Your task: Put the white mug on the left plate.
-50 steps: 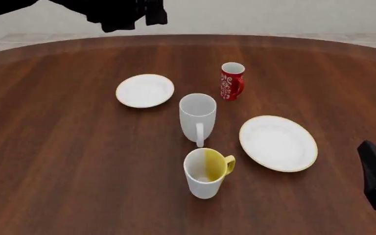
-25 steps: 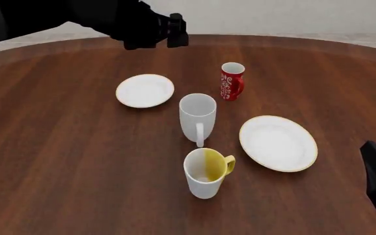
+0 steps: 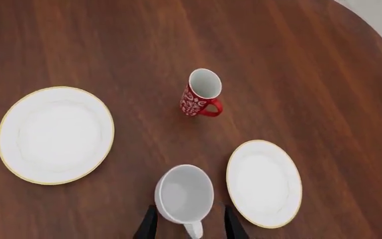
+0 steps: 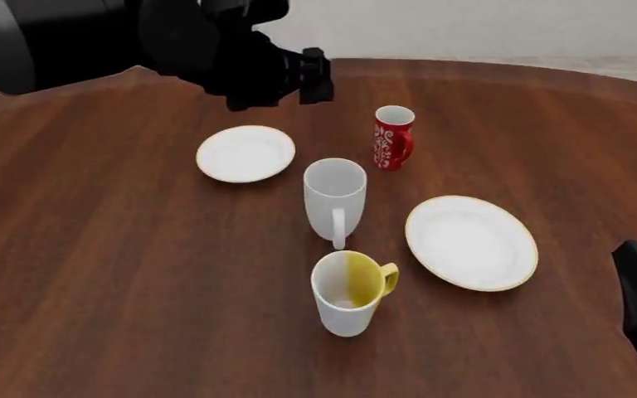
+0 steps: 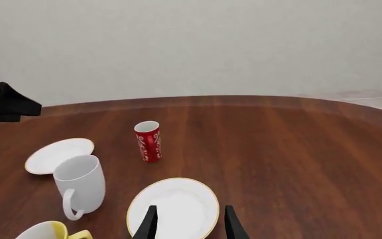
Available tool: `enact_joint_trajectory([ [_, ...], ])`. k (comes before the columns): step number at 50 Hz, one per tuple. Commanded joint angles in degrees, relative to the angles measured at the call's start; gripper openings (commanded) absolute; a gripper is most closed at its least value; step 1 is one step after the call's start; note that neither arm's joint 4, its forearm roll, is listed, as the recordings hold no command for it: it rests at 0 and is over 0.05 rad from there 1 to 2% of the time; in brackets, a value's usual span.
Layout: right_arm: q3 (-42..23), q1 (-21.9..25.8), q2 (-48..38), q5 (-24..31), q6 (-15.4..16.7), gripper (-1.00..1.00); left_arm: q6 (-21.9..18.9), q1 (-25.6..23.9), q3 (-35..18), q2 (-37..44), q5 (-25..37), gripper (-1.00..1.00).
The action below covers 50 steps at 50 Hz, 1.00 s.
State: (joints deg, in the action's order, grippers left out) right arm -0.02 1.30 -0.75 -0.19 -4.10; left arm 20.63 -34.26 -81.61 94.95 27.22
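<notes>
Step in hand: the left arm is set for a reach to the tall plain all-white mug (image 4: 334, 199); judging from its high position, the grasp is not yet begun.
Left gripper (image 3: 189, 226): its two dark fingertips show in the left wrist view, spread wide, with the mug's open mouth lying between them from above; nothing is held.
Left arm pose: in the front view the bulky black arm (image 4: 130, 41) comes in from the upper left and hangs high above the far side of the round brown wooden table (image 4: 97, 249), camera looking steeply down.
Left plate (image 4: 245, 153): the smaller round gold-rimmed white plate sits up and to the left of the mug, near it but not touching, and bare.
White mug position: upright near the table's middle, handle turned toward the robot's side.
How to do it well: a straight descent over the rim with the fingers either side of the wall seems safest, keeping off the handle so the mug does not twist.
Neighbours: the small red patterned mug (image 4: 393, 138) stands just beyond to the right; the white mug with yellow interior (image 4: 350, 292) stands close on the near side.
Larger gold-rimmed plate (image 4: 471, 242): right of the mug, apart.
Right gripper (image 5: 189, 224): low at the right edge, fingers apart, empty.
</notes>
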Motion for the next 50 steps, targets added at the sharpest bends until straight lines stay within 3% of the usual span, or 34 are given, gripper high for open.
enact_joint_trajectory([
  [1,0.0,0.3,0.5,0.5,-0.4,1.00,2.5,0.1,3.1,-0.8,-1.6,1.00],
  [14,0.0,0.5,0.5,0.4,-1.0,1.00,4.7,0.9,8.4,-2.6,-4.1,1.00],
  [50,0.0,0.2,0.2,-0.1,-1.7,1.00,10.8,-1.6,11.9,1.3,-8.6,1.00],
])
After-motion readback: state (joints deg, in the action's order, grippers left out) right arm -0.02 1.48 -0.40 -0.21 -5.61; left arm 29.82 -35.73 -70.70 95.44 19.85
